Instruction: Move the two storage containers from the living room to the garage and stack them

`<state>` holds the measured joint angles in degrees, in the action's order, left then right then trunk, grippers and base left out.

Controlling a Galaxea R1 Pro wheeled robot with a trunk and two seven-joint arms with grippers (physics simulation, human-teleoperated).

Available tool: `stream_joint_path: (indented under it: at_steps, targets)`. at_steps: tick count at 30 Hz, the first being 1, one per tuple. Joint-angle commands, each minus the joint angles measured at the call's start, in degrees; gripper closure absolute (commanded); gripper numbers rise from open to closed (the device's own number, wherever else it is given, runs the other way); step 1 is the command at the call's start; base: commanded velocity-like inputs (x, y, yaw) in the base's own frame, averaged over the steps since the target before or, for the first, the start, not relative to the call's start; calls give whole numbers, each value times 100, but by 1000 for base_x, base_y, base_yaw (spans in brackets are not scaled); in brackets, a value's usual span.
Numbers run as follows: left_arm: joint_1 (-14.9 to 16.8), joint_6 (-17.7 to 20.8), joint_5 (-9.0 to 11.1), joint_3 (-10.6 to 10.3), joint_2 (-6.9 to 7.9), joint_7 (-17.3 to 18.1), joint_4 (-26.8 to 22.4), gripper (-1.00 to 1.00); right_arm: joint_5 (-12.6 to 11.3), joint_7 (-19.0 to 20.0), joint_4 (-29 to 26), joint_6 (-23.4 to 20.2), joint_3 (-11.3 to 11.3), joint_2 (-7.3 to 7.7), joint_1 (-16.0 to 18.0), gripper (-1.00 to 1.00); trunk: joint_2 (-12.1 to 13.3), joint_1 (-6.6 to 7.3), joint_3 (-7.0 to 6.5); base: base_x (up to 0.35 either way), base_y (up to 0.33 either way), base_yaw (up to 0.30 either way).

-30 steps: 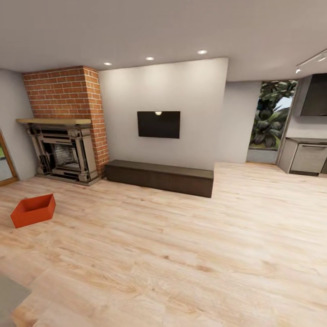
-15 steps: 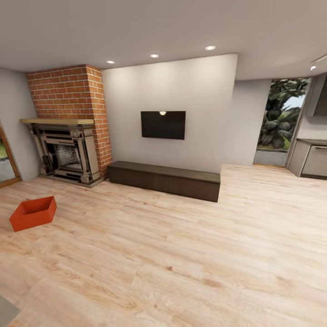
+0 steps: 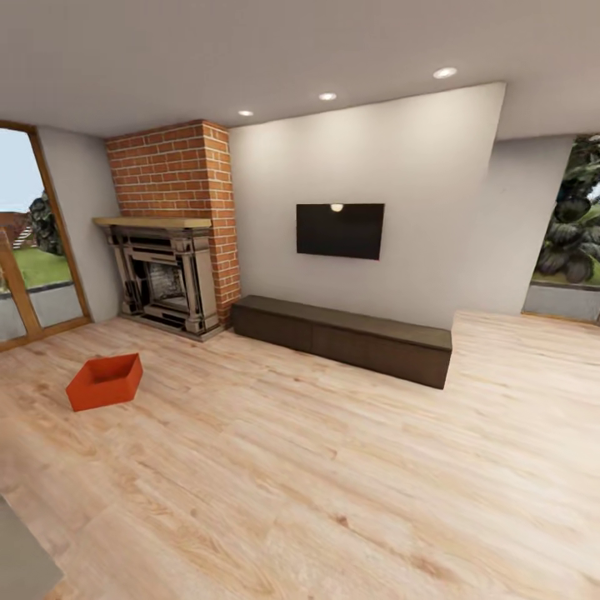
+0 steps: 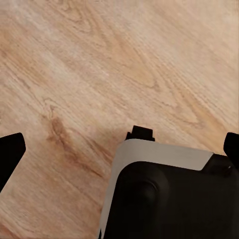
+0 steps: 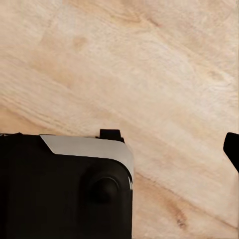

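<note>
The left gripper (image 4: pixel 121 149) has 2 matte black fingertips (image 4: pixel 10 155) with blunt, slanted ends. In the left wrist view, a glossy black rounded housing (image 4: pixel 169 204) sits between them, edged along its upper rim and one side by a light silver-grey band (image 4: pixel 164 149). A small square black tab (image 4: pixel 140 133) juts from that band, and a shallow round boss (image 4: pixel 142 191) swells from the black shell. The right gripper (image 5: pixel 119 142) shows the same build: 1 black fingertip (image 5: pixel 232 148), a black casing (image 5: pixel 55 194) with a silver-grey curved corner strip (image 5: pixel 94 146), a small black tab (image 5: pixel 110 134) and a round domed knob (image 5: pixel 103 189).
</note>
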<state>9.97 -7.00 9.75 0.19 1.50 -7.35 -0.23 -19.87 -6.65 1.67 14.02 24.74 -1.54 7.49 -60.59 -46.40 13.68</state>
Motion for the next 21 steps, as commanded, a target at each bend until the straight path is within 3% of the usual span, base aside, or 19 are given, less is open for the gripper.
stream_joint_path:
  at_steps: [1, 9, 21]
  targets:
    - [5, -20, 36, -2, -1, -3, 6, -100, -43, -9, 18, 31, 48, -4, 7, -100, -4, -4, 7, 318, 0, 277]
    - [5, -20, 36, -2, -1, -3, 6, -100, -42, -8, 18, 31, 50, 2, 7, -100, -4, -4, 7, 318, 0, 248]
    - [5, -20, 36, -2, -1, -3, 5, -100, -3, 5, 18, 28, 112, 22, 7, -100, -4, -4, 7, 318, 0, 29]
